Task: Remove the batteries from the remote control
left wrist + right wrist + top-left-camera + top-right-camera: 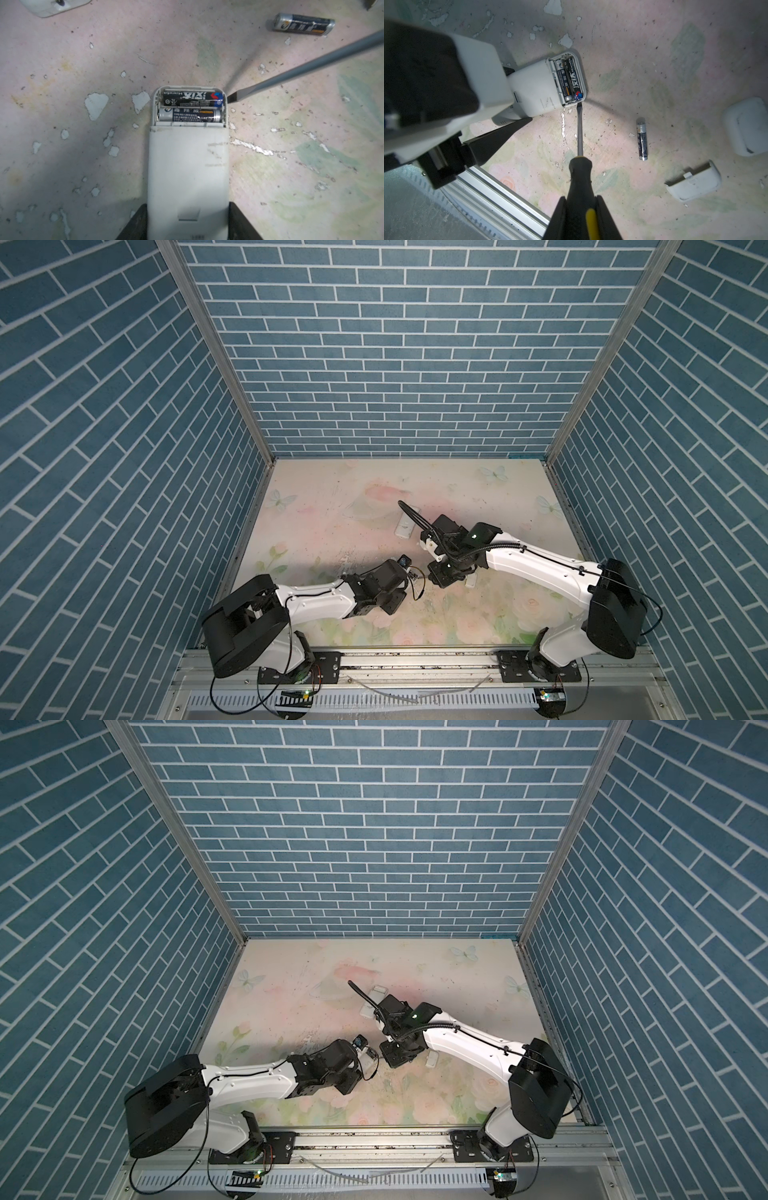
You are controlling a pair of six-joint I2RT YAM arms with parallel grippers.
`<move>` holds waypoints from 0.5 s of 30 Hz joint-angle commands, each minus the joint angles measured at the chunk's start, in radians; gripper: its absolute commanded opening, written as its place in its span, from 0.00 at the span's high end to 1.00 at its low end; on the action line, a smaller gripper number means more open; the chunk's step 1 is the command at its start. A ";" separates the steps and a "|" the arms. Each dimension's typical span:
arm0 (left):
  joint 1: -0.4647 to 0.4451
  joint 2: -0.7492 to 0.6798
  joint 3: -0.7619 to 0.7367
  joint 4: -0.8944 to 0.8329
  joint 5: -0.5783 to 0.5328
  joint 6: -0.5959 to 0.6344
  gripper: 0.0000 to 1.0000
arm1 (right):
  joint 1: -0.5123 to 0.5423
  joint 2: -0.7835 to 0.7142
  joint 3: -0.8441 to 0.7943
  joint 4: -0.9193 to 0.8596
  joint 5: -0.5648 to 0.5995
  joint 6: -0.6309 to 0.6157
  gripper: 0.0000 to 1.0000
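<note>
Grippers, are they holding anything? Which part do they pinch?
The left gripper clamps the white remote by its long sides, at the end away from the open battery bay. The right gripper pinches the screwdriver by its black-and-yellow handle.

We see the bay with the two batteries (189, 115) uncovered, nothing over it in either wrist view. Side access at that end is blocked: the screwdriver (579, 133) shaft slants in, tip just beside the remote (188, 166) corner, right gripper (581, 197) behind it. Left gripper (188, 207) flanks the remote's other end. Beyond the shaft lie a loose battery (642, 139), cover plate (693, 182) and second remote (747, 126). Far half of the table (332, 489) is open in both top views.
</note>
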 commanded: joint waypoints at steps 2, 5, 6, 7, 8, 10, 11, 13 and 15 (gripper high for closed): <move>-0.024 0.046 -0.005 -0.028 0.069 0.012 0.54 | -0.004 -0.035 0.031 -0.009 0.010 0.002 1.00; -0.026 0.049 -0.005 -0.027 0.072 0.013 0.54 | -0.003 -0.036 0.031 -0.008 0.010 0.005 1.00; -0.027 0.049 -0.004 -0.026 0.070 0.013 0.54 | -0.004 -0.035 0.032 -0.007 0.010 0.004 1.00; -0.027 0.051 -0.004 -0.027 0.071 0.013 0.54 | -0.004 -0.036 0.033 -0.008 0.009 0.004 1.00; -0.027 0.052 -0.003 -0.026 0.072 0.013 0.54 | -0.003 -0.035 0.033 -0.007 0.010 0.005 1.00; -0.028 0.052 -0.003 -0.026 0.070 0.013 0.54 | -0.004 -0.034 0.035 -0.007 0.008 0.004 1.00; -0.029 0.052 -0.003 -0.027 0.071 0.013 0.54 | -0.004 -0.031 0.034 -0.007 0.007 0.003 1.00; -0.028 0.052 -0.003 -0.026 0.071 0.013 0.54 | -0.004 -0.027 0.030 -0.007 0.006 0.001 1.00; -0.028 0.051 -0.003 -0.027 0.071 0.013 0.54 | -0.004 -0.021 0.025 -0.006 0.004 0.001 1.00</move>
